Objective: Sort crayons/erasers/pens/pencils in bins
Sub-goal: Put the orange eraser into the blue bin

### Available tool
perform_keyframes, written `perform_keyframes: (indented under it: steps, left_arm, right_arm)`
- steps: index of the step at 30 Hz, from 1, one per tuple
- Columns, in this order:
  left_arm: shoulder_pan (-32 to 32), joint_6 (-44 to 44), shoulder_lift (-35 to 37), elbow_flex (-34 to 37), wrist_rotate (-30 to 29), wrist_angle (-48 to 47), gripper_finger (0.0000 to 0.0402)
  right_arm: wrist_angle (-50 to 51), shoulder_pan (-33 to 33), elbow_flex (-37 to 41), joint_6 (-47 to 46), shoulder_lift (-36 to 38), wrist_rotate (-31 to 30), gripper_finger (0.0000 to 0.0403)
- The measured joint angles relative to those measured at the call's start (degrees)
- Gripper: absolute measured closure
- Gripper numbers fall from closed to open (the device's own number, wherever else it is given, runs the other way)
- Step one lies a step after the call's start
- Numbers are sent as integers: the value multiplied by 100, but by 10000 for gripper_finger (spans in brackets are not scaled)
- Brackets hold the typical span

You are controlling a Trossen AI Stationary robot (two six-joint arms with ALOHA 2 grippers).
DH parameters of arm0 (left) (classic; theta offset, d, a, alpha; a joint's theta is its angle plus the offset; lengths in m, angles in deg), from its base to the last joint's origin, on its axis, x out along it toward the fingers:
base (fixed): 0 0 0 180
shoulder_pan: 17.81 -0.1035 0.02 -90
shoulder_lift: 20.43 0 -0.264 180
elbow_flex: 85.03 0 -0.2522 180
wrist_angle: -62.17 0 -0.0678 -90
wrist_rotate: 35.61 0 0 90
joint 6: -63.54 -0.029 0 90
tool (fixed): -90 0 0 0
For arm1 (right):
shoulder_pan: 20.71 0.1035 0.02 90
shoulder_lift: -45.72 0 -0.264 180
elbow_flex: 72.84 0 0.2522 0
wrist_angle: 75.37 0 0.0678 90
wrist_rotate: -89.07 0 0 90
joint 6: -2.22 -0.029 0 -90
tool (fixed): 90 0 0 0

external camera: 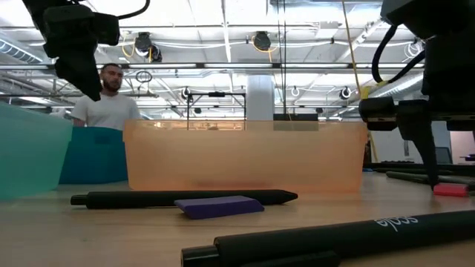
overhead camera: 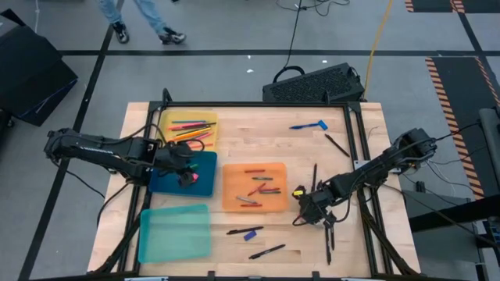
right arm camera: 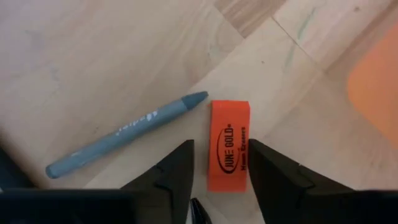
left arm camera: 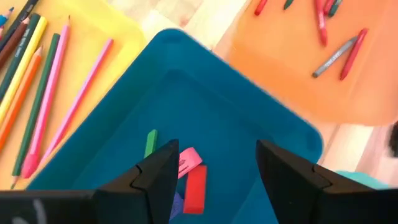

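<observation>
bright overhead light | soft shadows | wrist views blurred

Pencils (overhead camera: pixel 190 128) in yellow bin (overhead camera: pixel 205 141), erasers (left arm camera: pixel 189 177) in blue bin (overhead camera: pixel 205 165)

Pale wooden bench (overhead camera: pixel 250 148) in a dark frame, with the orange bin (overhead camera: pixel 255 187) near its middle as landmark. Left of the orange bin, the dark blue bin (overhead camera: pixel 205 168), with the yellow bin (overhead camera: pixel 168 121) beyond that and the teal bin (overhead camera: pixel 174 232) nearer the front edge. Just in front of the orange bin, a black pen (overhead camera: pixel 237 230) beside a blue eraser (overhead camera: pixel 250 234) and another black pen (overhead camera: pixel 267 251); right of it, an orange eraser (right arm camera: pixel 229 145) close beside a grey crayon (right arm camera: pixel 124 134), bare on the wood.
</observation>
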Motion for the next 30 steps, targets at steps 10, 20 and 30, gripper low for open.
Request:
perform_keyframes:
  steps: [10, 20, 30]
  left_arm:
    - [-4, -9, -2, 0, -146, 1383, 186]
    - [-174, 660, -1, 0, -275, 2277, 186]
    - [-987, 1307, -106, -2, 865, 3395, 185]
  right_arm:
    - [-117, -74, 6, -582, -62, 192, 314]
    - [-169, -66, 33, -599, 399, 32, 319]
    - [1187, -192, -1419, -348, 1640, -999, 319]
